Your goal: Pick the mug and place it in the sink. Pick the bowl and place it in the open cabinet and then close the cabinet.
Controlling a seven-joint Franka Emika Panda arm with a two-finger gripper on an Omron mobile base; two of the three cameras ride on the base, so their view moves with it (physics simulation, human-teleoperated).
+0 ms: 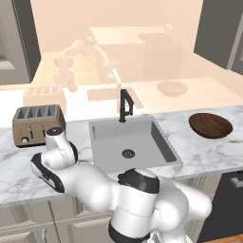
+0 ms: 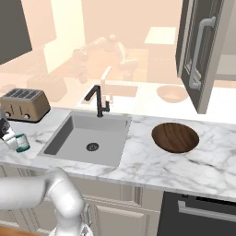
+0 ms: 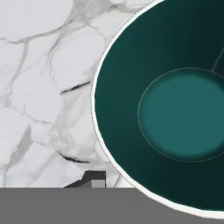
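Marble bench [image 1: 204, 152] runs across the kitchen, with the sink [image 1: 130, 142] set into it, its basin bare but for the drain. Right of the sink, the bowl [image 1: 210, 125] sits on the bench, holding nothing. At the bench's left end stands a toaster [image 1: 38, 124]. Near the left edge of the right base view, the mug [image 2: 20, 143] stands on the bench, left of the sink, with the claw [image 2: 8, 138] clenched on it, largely cut off. Seen from the hand, the mug's inside is dark teal. White arm [image 1: 109, 190] bends low and leftward.

A metallic four-slot toaster [image 1: 38, 124] stands on the white marble tabletop [image 1: 209, 152]. A dark dishwasher [image 2: 198, 214] is under the tabletop.
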